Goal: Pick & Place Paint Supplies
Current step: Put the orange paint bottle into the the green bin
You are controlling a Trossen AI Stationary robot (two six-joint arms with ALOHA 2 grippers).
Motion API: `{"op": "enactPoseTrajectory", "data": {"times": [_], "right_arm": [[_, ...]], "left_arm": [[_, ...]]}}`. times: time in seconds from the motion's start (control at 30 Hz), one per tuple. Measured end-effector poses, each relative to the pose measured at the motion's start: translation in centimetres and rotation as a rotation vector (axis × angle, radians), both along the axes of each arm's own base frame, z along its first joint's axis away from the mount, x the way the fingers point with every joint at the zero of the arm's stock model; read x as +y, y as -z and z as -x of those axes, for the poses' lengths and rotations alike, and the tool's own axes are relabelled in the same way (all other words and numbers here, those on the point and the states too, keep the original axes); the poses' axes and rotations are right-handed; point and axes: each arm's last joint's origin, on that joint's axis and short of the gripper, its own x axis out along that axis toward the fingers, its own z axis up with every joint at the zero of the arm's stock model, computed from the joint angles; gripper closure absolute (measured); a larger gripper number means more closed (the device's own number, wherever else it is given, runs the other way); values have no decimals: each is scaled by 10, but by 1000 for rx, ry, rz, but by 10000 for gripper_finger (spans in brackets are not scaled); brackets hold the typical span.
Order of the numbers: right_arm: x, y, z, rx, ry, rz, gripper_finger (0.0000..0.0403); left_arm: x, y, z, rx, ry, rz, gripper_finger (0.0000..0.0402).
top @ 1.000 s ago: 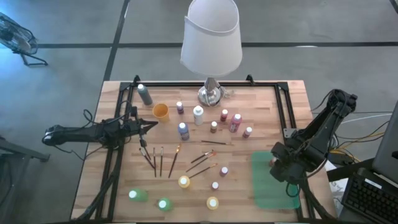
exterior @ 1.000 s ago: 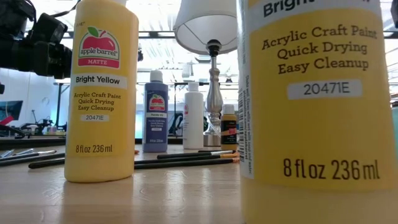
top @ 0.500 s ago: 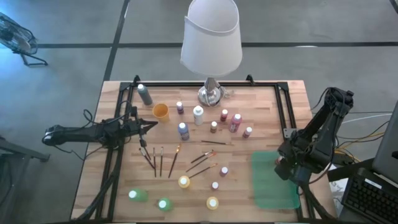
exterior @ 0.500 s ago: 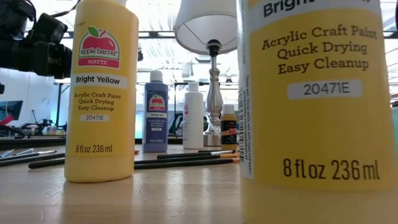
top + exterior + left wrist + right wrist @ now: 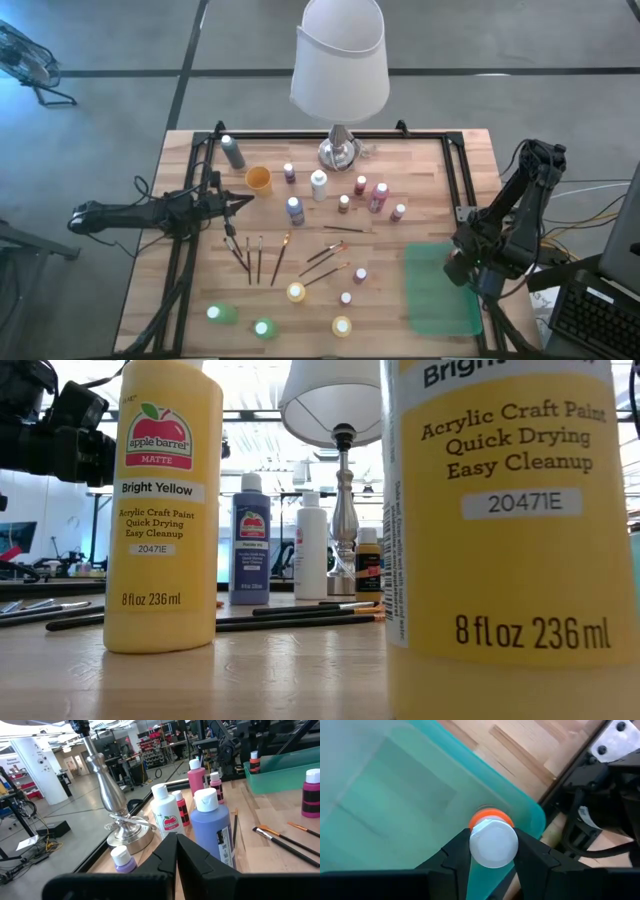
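Observation:
My right gripper [image 5: 459,268] hangs over the right part of the flat green tray [image 5: 432,300], pointing down. It is shut on a small orange paint bottle with a white cap [image 5: 493,845]. Other paint bottles [image 5: 295,209] stand on their bases across the middle of the wooden table. Several dark-handled brushes [image 5: 258,258] lie flat beside them. My left gripper [image 5: 246,203] waits level at the table's left side, shut and empty, facing a blue bottle [image 5: 212,832]. My right gripper pinches the orange bottle at its white cap [image 5: 476,851], one finger on each side. The fingers come from above, pointing down. The bottle stands upright in the hold over the tray [image 5: 395,805]. Whether its base touches the tray is hidden by the cap.
A tall lamp with a white shade [image 5: 339,60] stands at the far middle of the table. Large yellow bottles [image 5: 163,510] stand near the front edge. A dark rail frame [image 5: 462,170] runs along the far, left and right sides.
My right gripper has shifted a little toward the table's right edge over the tray, carrying the orange bottle, and its wrist has rolled.

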Motion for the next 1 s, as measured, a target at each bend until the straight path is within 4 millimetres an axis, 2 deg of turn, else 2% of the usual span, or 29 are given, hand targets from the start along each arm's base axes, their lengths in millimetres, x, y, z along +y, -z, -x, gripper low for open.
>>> {"op": "enactPoseTrajectory", "data": {"times": [0.2,0.43,0.7,1.0], "right_arm": [[0,1,0,-1,6,3,291],[0,1,0,-1,6,2,274],[2,4,-1,4,6,22,277],[4,6,-2,13,6,44,225]], "left_arm": [[0,0,0,0,1,0,389],[0,0,0,1,1,0,389],[0,0,0,0,1,0,389],[0,0,0,0,0,0,389]]}}
